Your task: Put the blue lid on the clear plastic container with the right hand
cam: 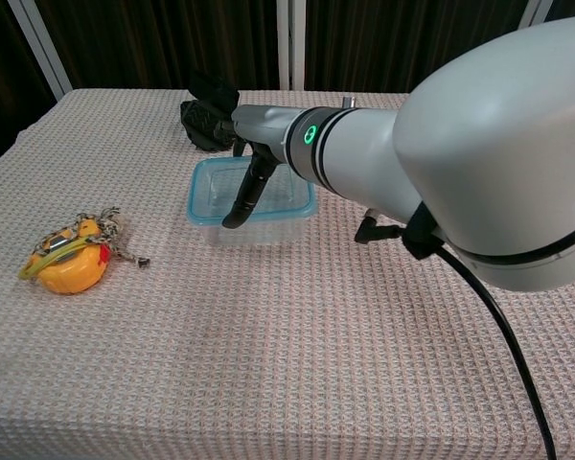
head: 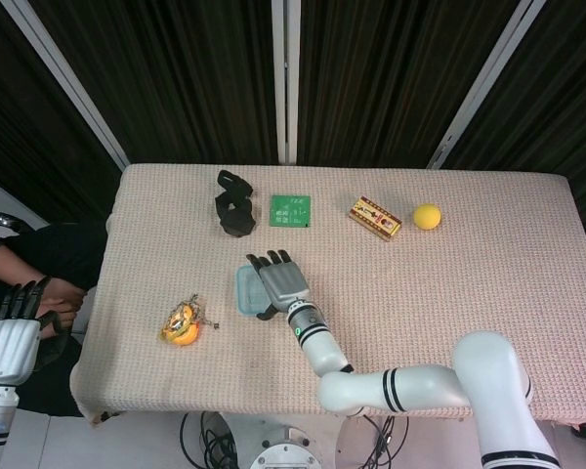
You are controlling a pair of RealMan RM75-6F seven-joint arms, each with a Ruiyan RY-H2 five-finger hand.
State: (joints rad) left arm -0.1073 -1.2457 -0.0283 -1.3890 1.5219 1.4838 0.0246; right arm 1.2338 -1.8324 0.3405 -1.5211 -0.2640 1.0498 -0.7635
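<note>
The clear plastic container stands left of the table's middle, and the blue lid lies on top of it, its blue rim showing all round. My right hand lies over the lid with its fingers stretched out flat toward the far side. In the chest view the right hand has its thumb hanging down in front of the container's near wall. Most of the lid is hidden under the hand in the head view. My left hand hangs off the table's left edge, fingers apart and holding nothing.
A yellow toy with a keyring lies left of the container. At the back are a black strap bundle, a green card, a small patterned box and a yellow ball. A person's arm is at the left edge.
</note>
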